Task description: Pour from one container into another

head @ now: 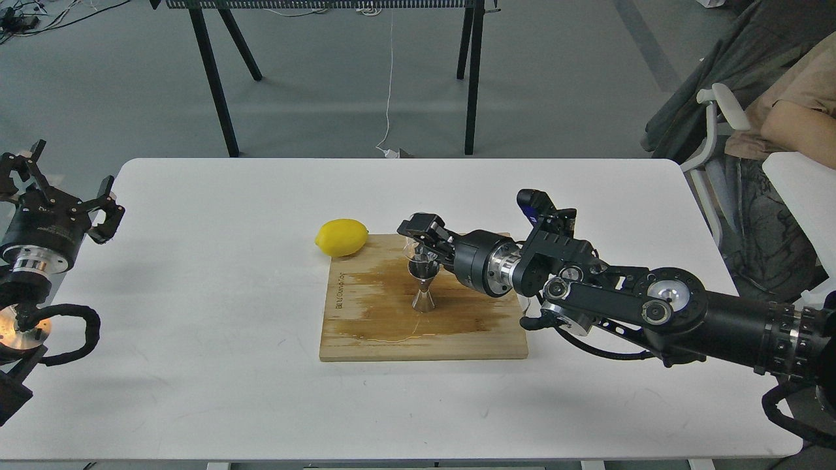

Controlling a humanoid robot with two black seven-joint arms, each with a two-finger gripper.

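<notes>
the white table [196, 365] carries everything, and near its middle lies the wooden board [366, 339], there, i judge, to catch spills; a wide wet stain already darkens its middle. my right arm comes in low from the right edge and stretches across the board, so that my right gripper [417, 243] sits directly above the steel jigger [423, 287]. the jigger stands upright on the wet patch, its open upper cone facing up to receive. my left gripper [68, 189] waits well apart at the table's left edge, fingers spread and holding nothing; i take it that it is parked there to keep out of the way.

the lemon [341, 237] rests at the board's far left corner, partly on the wood, clear of the pouring.

smallest is the glass cup [412, 246]: my right fingers are clenched around it, holding it just over the jigger's mouth. it is clear and half hidden by my fingers, so i cannot tell how far it is tipped or whether liquid is running. i judge this to be the pour itself.
</notes>
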